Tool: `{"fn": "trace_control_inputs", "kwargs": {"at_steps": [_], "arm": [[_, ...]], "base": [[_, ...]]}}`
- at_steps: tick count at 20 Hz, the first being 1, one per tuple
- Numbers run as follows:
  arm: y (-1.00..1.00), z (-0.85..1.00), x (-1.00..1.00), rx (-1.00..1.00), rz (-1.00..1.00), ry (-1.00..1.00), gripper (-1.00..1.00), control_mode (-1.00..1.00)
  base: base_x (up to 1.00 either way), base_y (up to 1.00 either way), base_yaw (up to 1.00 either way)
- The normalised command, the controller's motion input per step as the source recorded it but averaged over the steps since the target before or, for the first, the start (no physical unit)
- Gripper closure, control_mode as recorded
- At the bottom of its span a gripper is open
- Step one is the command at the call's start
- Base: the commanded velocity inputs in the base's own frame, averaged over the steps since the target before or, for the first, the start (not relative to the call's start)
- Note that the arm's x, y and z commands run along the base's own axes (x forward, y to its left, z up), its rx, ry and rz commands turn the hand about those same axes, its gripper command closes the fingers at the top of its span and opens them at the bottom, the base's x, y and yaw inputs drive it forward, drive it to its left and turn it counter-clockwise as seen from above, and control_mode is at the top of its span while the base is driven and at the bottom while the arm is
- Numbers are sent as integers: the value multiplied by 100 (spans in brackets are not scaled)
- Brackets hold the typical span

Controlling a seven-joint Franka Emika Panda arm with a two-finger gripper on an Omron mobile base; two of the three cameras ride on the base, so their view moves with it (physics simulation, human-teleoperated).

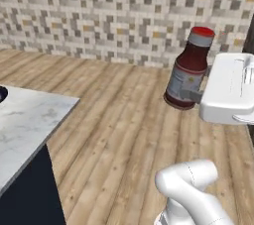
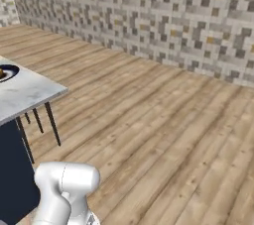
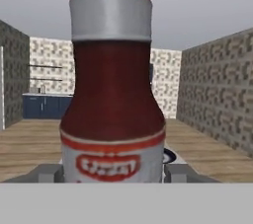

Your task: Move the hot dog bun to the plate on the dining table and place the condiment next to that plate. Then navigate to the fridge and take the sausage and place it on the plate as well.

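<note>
jaws clenched on the condiment bottle point(image 1: 188, 68) in the left base view, gripping its lower label with the bottle held aloft, cap tipped slightly right, and the marble surface point(image 1: 30, 115) lies well to its left. right base view: that surface's corner point(image 2: 34, 92) carries the plate point(image 2: 7, 73) at the far left edge. hand view: the bottle stands upright between the fingertips point(image 3: 48, 173), with the plate's rim point(image 3: 169, 156) beyond it to the right, so i judge the next move is forward.

Dark red, glossy plastic condiment bottle point(image 1: 187, 70) with a matt grey-white cap, red-rimmed, and a smooth label band. White marble-veined dining table top point(image 1: 30, 120), polished, on thin dark legs. Pale wood-plank floor point(image 2: 163, 135), satin finish. Small-tiled mosaic wall point(image 2: 149, 11), matt, rough-looking.
</note>
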Motion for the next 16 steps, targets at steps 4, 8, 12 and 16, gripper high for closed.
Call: {"fn": "trace_control_inputs", "kwargs": {"at_steps": [4,8,12,16], "arm": [[0,0,0,0,0,0,100,100],[0,0,0,0,0,0,100,100],[0,0,0,0,0,0,100,100],[0,0,0,0,0,0,100,100]], "base": [[58,-76,36],[68,-70,35],[90,-56,35],[100,-28,42]]}}
